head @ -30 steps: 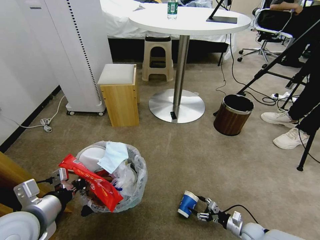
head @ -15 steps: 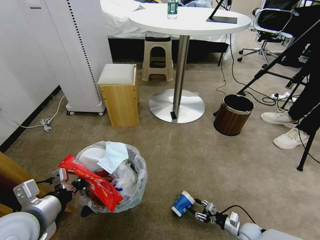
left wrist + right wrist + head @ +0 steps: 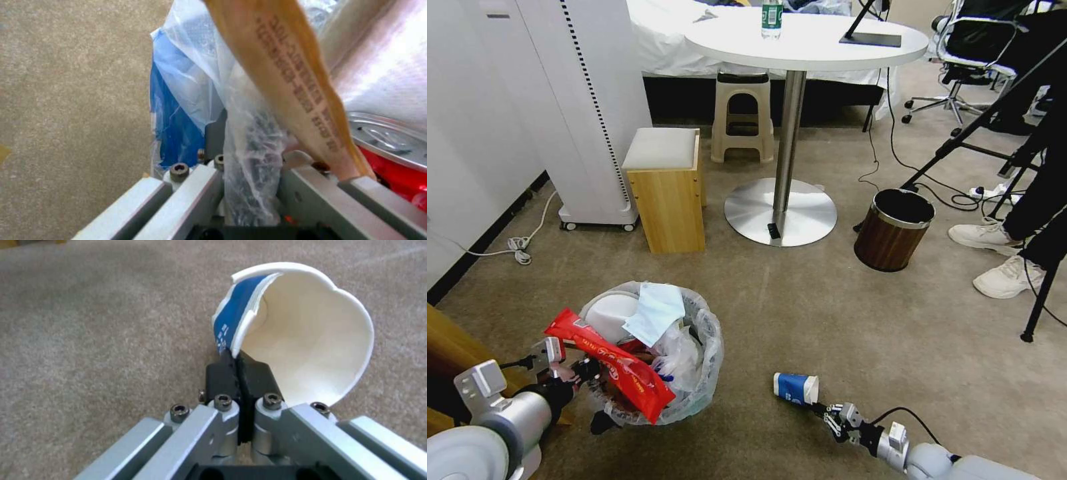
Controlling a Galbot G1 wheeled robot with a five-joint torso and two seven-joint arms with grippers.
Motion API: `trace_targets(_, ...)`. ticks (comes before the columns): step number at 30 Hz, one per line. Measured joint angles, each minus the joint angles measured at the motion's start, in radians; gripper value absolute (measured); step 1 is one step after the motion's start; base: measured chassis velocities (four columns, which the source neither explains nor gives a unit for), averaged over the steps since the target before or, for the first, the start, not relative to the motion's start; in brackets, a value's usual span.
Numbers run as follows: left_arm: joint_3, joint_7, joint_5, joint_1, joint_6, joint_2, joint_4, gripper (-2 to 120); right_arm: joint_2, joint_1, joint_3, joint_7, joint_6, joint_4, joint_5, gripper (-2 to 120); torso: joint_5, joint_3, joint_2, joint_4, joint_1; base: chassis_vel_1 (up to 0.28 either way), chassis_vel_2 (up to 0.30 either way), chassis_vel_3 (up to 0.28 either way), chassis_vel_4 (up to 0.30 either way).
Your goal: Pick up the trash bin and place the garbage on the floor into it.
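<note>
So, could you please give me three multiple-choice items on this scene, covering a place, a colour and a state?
1. Where is the blue paper cup?
A. inside the wood-grain bin
B. on its side on the floor
C. on the round table

2. What colour is the wrapper sticking out of the trash bin?
A. red
B. green
C. black

3. What is the left gripper doing?
A. hanging open over the stool
B. resting on the table
C. clamping the trash bin's lined rim

Answers:
1 B: the blue paper cup lies tipped over on the floor, by the right gripper.
2 A: the wrapper across the trash bin is red.
3 C: the left gripper has the bag-lined rim between its fingers.
</note>
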Motion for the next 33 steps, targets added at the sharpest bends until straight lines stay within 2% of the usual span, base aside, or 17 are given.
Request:
trace_targets(14, 0.011, 0.002, 0.004, 0.002, 0.005, 0.006, 0.013, 0, -0.033, -0.012, 0.04, -0.01, 0.01, 0.048, -0.003, 0, 0.0002, 0.0, 0.0, 0.0, 0.0, 0.0, 0.0, 0.0, 0.0)
trace_targets(23, 0.031, 0.006, 0.008, -0.006, 0.009, 0.032, 0.027, 0, -0.121, -0.023, 0.145, -0.028, 0.012, 0.143, -0.005, 0, 0.0, 0.0, 0.0, 0.0, 0.0, 0.0, 0.0, 0.0, 0.0)
trace_targets(33, 0.038, 0.003, 0.005, -0.001, 0.019, 0.049, 0.029, 0, -0.216, 0.049, 0.18, -0.029, 0.012, 0.269, 0.027, 0, 0.0001, 0.0, 0.0, 0.0, 0.0, 0.0, 0.0, 0.0, 0.0)
